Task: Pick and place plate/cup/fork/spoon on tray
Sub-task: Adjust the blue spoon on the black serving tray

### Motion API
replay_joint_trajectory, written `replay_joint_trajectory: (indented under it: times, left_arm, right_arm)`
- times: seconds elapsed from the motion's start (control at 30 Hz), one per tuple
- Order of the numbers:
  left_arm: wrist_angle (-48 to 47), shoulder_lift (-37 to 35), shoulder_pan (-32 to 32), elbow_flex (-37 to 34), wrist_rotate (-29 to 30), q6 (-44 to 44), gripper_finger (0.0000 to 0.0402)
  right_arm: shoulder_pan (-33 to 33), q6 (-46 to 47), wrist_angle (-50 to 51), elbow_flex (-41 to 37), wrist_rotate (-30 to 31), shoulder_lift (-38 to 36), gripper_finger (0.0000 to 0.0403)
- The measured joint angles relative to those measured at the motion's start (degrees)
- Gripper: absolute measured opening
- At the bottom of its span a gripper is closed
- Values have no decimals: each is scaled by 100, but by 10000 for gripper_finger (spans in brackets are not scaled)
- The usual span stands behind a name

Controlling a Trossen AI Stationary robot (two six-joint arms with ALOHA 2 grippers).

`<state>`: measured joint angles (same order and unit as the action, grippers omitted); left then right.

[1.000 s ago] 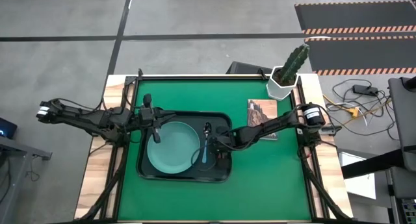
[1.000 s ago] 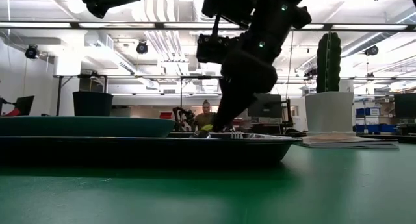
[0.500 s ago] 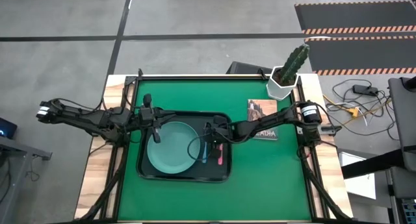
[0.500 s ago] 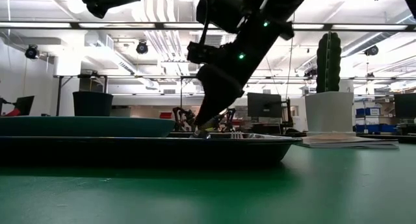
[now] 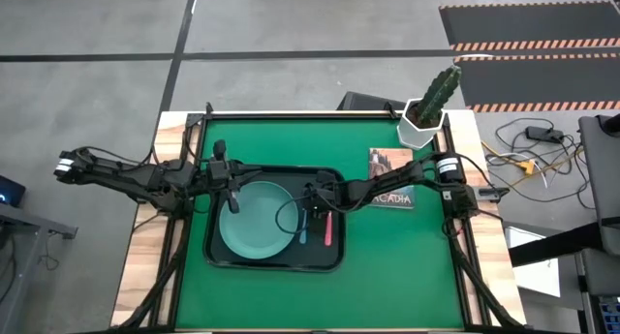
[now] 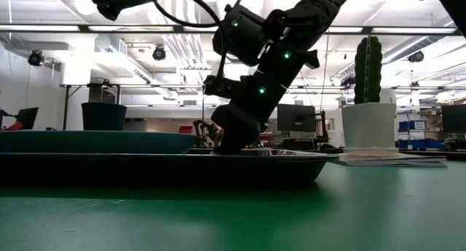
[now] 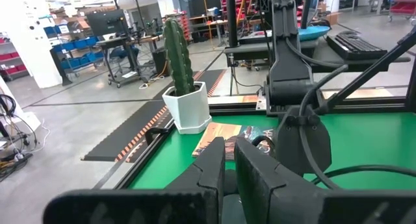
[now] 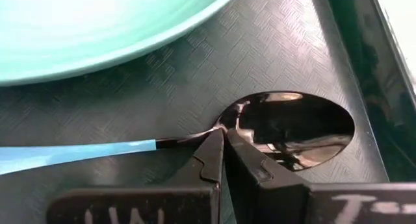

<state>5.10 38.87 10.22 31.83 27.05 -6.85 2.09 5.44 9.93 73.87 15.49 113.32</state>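
Note:
The black tray (image 5: 215, 249) lies on the green mat, with the teal plate (image 5: 254, 223) on its left part. To the plate's right, the blue-handled spoon (image 5: 301, 227) and the pink-handled fork (image 5: 326, 227) lie flat on the tray floor. My right gripper (image 5: 312, 194) is shut, low over the spoon's bowl end (image 8: 292, 126). My left gripper (image 5: 232, 200) hangs shut above the plate's far left rim, holding nothing (image 7: 229, 165). A dark cylinder (image 6: 103, 115) shows behind the plate in the low view. Whether it is the cup, I cannot tell. My right gripper has its shut fingertips (image 8: 211, 152) set on the spoon's neck (image 8: 195, 137), where the blue handle runs into the metal bowl. It comes slanting down from the table's right. The spoon lies flat on the tray floor beside the plate's rim.
A cactus in a white pot (image 5: 426, 116) stands at the far right corner, with a flat book (image 5: 390, 174) next to it. Bare green mat (image 5: 397, 266) lies to the right of and in front of the tray. A person (image 6: 231, 127) sits in the room behind.
My right gripper has swung toward the table's left and far side and sunk to the spoon's bowl end, tipping more steeply and staying shut. The fork, covered by the arm before, now shows. Spoon, fork and plate have kept their places.

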Motion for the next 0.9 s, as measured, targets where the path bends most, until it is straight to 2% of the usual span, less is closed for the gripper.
replay_joint_trajectory:
  times: [0.43, 0.9]
  left_arm:
    - [-2, 0, 2, 0, 2, -2, 17]
    - [0, 0, 2, 0, 2, -2, 17]
  right_arm:
    - [14, 72, -71, -9, -50, -265, 9]
    - [210, 297, -498, -12, -99, 9, 9]
